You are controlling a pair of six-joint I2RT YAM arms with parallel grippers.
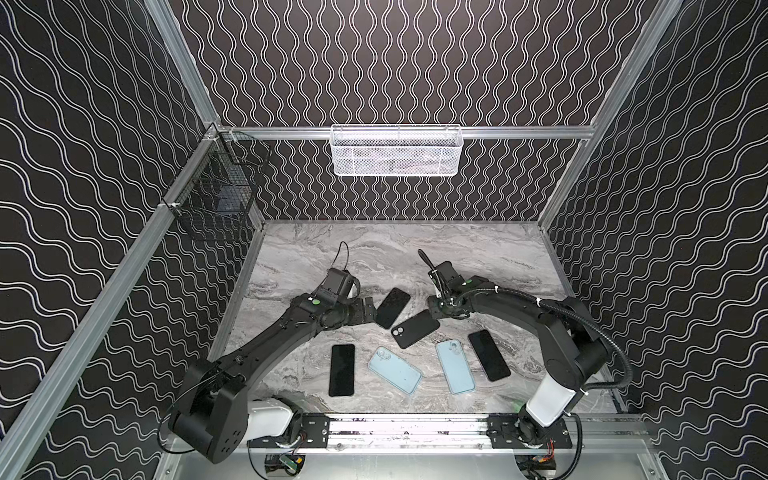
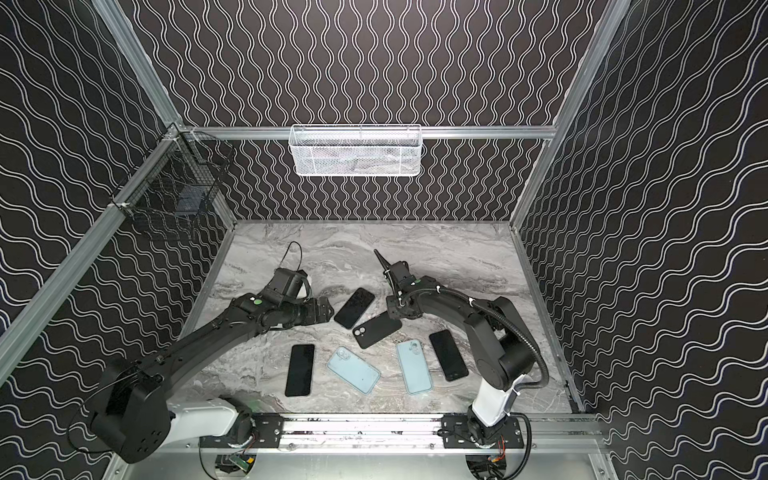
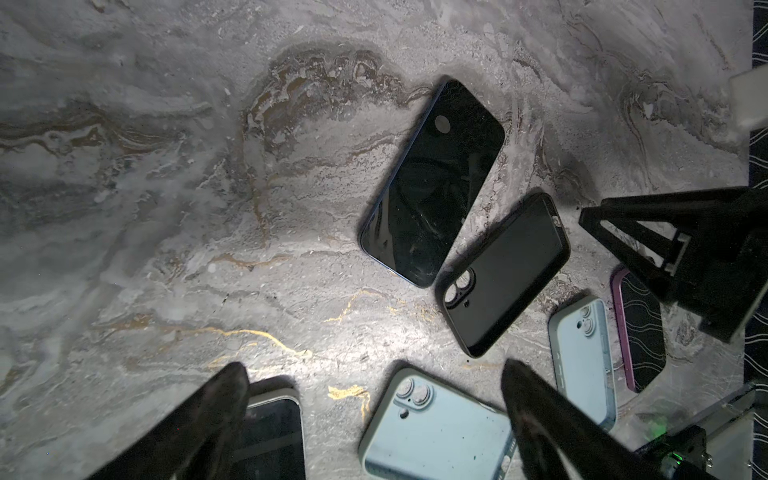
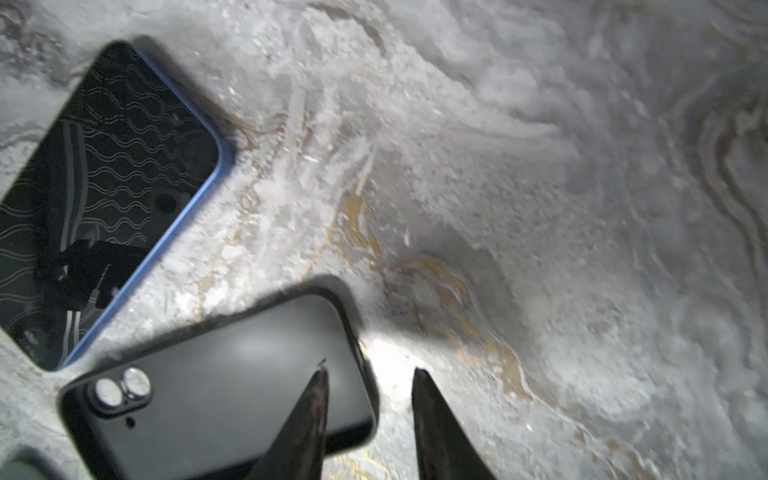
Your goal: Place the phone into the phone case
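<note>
Glossy black blue-rimmed phone lies flat just beside matte black phone case. Left gripper wide, empty; right gripper part-open astride case end. Pin case, seat phone corner-first.

We see black walls, white wavy lines; grey marbled counter; white mesh basket on back rail; black wire basket, left corner.

On the counter: three dark-screened phones, one black phone case and two light-blue phone cases. On the walls: one white mesh basket and one black wire basket.
</note>
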